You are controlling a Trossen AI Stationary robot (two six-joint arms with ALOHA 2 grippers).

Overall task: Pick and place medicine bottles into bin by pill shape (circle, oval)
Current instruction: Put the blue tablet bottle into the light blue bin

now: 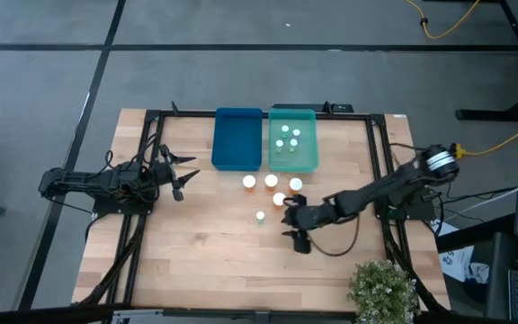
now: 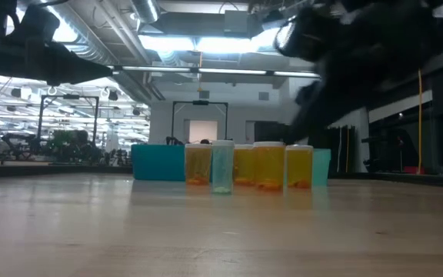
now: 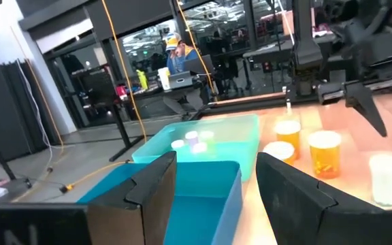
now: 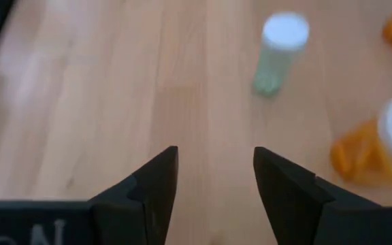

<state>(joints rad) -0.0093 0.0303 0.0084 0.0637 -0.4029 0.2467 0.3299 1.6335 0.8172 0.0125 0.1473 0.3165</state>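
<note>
**Pale bottle on the open table, right claw lining up**

Item 1, pale bottle (image 1: 260,216): I am seeing it standing upright and alone on the bare wood, apart from the others and nearest my right gripper (image 1: 289,221). In the right wrist view the same bottle (image 4: 278,51) is sitting ahead of the fingers and off to one side, so I judge I am not yet centred on it. The claw is spread and empty, which suits an approach.

Item 2, four orange bottles (image 1: 271,182): they are standing in a loose cluster between the pale bottle and the bins, all capped and upright. In the low view they (image 2: 269,165) are lining up in a row with the pale one among them.

Item 3, teal bin (image 1: 293,164): it is already holding four small pale bottles (image 1: 287,137), presumably sorted by pill shape.

Item 4, blue bin (image 1: 237,162): just beside the teal one, with nothing showing inside.

Item 5, left gripper (image 1: 180,176): I am keeping it parked at the table's left side, fingers released, well apart from the bottles.
</note>
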